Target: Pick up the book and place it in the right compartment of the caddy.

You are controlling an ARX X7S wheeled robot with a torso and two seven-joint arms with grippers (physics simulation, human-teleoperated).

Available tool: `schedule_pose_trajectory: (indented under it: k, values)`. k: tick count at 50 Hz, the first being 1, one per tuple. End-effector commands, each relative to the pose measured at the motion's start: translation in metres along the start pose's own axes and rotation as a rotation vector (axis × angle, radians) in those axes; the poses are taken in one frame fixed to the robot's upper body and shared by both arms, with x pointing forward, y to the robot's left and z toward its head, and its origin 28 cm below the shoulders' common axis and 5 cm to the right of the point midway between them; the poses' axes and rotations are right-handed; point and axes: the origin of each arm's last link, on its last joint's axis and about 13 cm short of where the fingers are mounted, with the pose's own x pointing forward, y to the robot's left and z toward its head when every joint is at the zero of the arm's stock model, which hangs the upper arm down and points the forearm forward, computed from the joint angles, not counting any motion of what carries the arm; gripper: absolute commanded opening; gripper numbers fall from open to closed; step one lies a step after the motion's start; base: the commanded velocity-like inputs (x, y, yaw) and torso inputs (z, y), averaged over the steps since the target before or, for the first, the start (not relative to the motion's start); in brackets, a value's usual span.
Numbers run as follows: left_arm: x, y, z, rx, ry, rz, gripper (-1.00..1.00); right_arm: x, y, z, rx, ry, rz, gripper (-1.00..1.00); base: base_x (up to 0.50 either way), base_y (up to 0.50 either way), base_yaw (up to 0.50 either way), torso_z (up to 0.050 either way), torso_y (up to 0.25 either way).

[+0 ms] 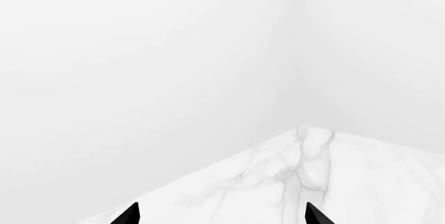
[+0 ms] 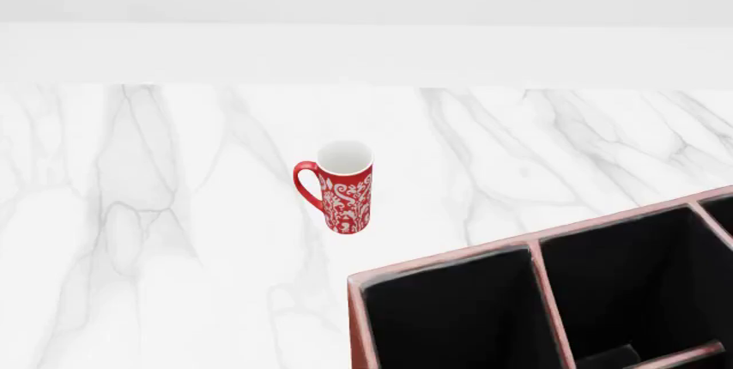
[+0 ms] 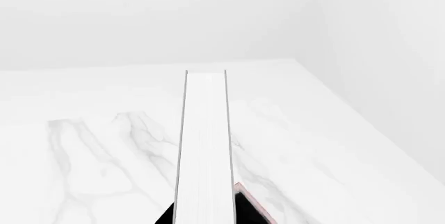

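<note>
Right wrist view: the book (image 3: 204,146) sticks straight out from the right claw, white page edge facing the camera, thin dark covers down both long sides. So it's off the bench (image 2: 172,240) and carried edge-on; a corner of the caddy (image 3: 250,203) peeks out under it. The claw's fingertips show on either side of the book, so it reads as clamped across the two covers near the lower end. My judgement: stiff hardback, won't flex, moderately heavy for its size, covers likely smooth; with so much overhang it may pivot in the grip, so move slowly and keep squeezing on the flat covers, not the page block. Head view shows neither arm nor book: only the mug (image 2: 340,186) at roughly 11 o'clock from the caddy (image 2: 447,270), well apart. The target compartment sits toward 3 o'clock, partly cut off. Left claw (image 1: 222,214): two black tips spread wide, empty, over bare bench.
</note>
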Motion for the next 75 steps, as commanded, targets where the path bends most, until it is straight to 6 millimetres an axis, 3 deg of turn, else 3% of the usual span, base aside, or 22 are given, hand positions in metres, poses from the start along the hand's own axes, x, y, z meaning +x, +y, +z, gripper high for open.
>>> schedule_pose_trajectory:
  k: [1, 9, 26, 75]
  values:
    - [0.0, 0.0, -0.001, -0.003, 0.002, 0.001, 1.0, -0.024, -0.015, -0.008, 0.01, 0.016, -0.077, -1.0, 0.0, 0.0, 0.0, 0.0, 0.0]
    - [0.0, 0.001, 0.001, -0.004, -0.003, 0.001, 1.0, -0.032, -0.028, -0.016, 0.019, 0.034, -0.139, -1.0, 0.0, 0.0, 0.0, 0.0, 0.001]
    - [0.0, 0.003, -0.001, -0.002, -0.003, 0.008, 1.0, -0.032, -0.035, -0.022, 0.019, 0.055, -0.2, -1.0, 0.0, 0.0, 0.0, 0.001, 0.001]
    - [0.001, -0.005, -0.005, 0.013, 0.004, -0.016, 1.0, -0.017, -0.027, -0.041, 0.035, 0.017, -0.108, -1.0, 0.0, 0.0, 0.0, 0.0, 0.001]
